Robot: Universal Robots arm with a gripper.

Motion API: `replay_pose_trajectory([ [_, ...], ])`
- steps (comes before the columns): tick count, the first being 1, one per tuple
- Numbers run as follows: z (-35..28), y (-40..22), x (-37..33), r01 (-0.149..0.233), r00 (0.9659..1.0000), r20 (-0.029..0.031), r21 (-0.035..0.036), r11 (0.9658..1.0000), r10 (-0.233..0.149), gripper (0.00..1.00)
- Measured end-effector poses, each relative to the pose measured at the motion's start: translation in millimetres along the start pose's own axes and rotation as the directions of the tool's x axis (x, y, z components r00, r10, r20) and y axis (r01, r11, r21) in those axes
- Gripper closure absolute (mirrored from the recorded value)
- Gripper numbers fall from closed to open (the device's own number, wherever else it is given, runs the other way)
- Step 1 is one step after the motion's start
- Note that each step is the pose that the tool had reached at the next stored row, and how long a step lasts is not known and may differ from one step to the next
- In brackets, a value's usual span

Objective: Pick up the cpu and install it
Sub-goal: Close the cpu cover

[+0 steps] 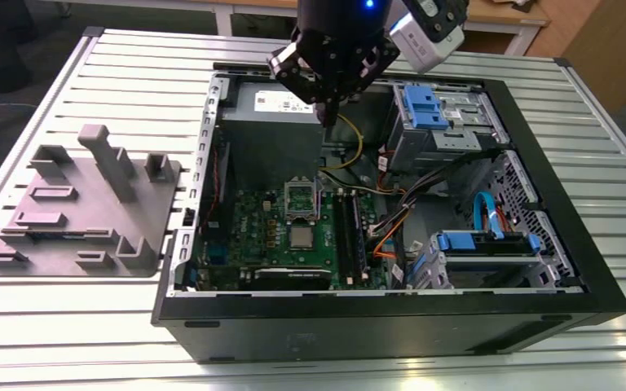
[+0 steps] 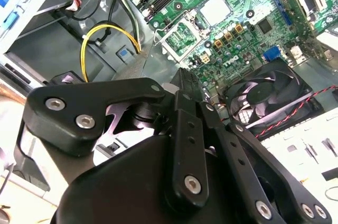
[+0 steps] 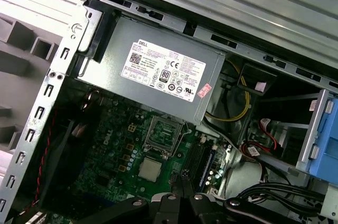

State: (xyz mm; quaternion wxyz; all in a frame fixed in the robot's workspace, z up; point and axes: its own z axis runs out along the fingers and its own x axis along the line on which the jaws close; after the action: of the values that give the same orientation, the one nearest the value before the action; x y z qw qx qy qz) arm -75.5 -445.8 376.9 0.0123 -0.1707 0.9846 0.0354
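Silvery-grey on top, the cpu (image 1: 300,237) lies flat in its socket on the green motherboard (image 1: 250,236), inside the open computer case (image 1: 400,326). Just beside it the metal socket frame (image 1: 301,198) stands upright and open, so I judge that the chip is placed but not yet locked in.

The claw (image 1: 328,114) hangs well above the board, near the power supply (image 3: 158,71) and the yellow cable (image 1: 348,143). Its fingers are pressed together and I see nothing between them.

To do this step well, the chip should sit level in the socket with all four edges inside the rim; in the first wrist view it looks square to the socket, but I cannot tell if it is fully down. Any move of the arm here should be straight and slow, keeping away from the yellow cable and the raised frame.

The case rests on a ribbed metal worktop (image 1: 74,326), with a grey fixture plate (image 1: 74,216) beside it on the exterior view's left.
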Motion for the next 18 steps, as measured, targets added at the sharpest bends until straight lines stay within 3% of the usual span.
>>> replay_pose_trajectory([
  [5,5.0,-1.9,0.7,-0.006,1.0000,0.0005,0.0043,1.0000,0.006,0.89],
  [15,16.0,-4.7,1.9,-0.054,0.9982,0.0273,0.0144,0.9984,0.054,0.89],
  [18,19.9,-5.1,2.0,-0.073,0.9969,0.0311,0.0166,0.9972,0.073,0.89],
])
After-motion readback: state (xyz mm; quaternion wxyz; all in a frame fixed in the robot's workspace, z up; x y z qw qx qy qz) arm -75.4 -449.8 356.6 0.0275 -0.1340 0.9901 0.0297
